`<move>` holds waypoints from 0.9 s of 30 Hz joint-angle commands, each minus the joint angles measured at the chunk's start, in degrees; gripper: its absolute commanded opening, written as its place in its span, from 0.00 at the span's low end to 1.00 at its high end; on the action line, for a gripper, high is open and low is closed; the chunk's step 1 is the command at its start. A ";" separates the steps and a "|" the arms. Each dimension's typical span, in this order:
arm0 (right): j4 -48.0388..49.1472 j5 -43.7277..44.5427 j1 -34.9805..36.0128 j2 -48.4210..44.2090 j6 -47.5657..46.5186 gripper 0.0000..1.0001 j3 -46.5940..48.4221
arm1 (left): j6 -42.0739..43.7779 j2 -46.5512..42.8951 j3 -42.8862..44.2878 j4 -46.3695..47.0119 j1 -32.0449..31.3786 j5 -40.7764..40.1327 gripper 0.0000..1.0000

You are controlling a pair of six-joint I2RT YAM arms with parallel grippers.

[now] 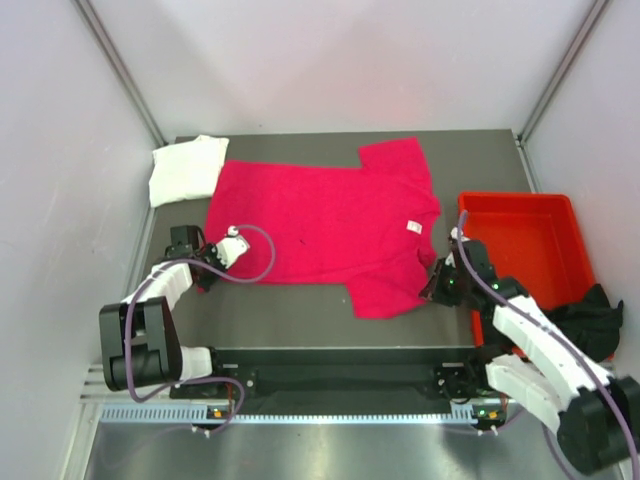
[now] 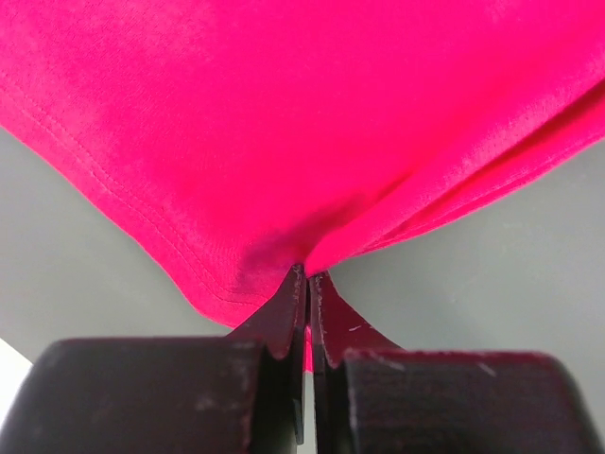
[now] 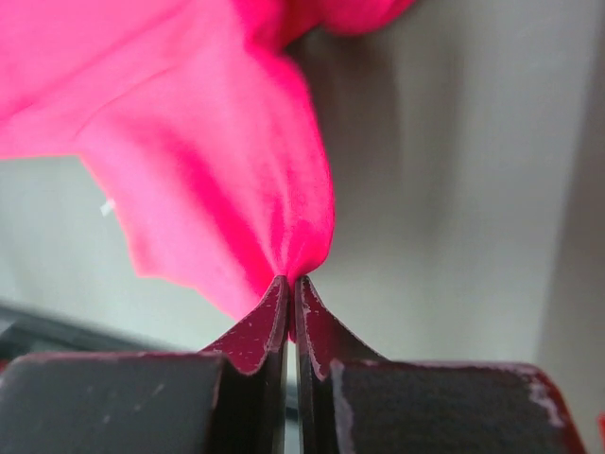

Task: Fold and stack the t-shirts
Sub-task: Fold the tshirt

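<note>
While the magenta-pink t-shirt lies spread flat on the dark table, we see both grippers clamped on it: the left gripper pinches a hem corner between closed fingers, the right gripper an edge by the near sleeve. We find the white t-shirt folded at the far left and the black t-shirt bunched at the red bin's near right corner
</note>
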 commanded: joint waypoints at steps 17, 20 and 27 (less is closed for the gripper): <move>-12.35 -6.26 2.02 -9.76 2.89 0.00 7.16 | -6.56 1.90 13.85 -16.05 0.39 -1.81 0.00; -6.47 -2.39 0.01 0.26 -3.61 0.00 11.20 | -8.49 8.05 19.72 -16.40 0.30 -1.02 0.00; 6.04 -1.24 -7.03 21.17 -11.36 0.00 18.94 | -11.13 19.29 31.25 -16.14 0.21 0.83 0.00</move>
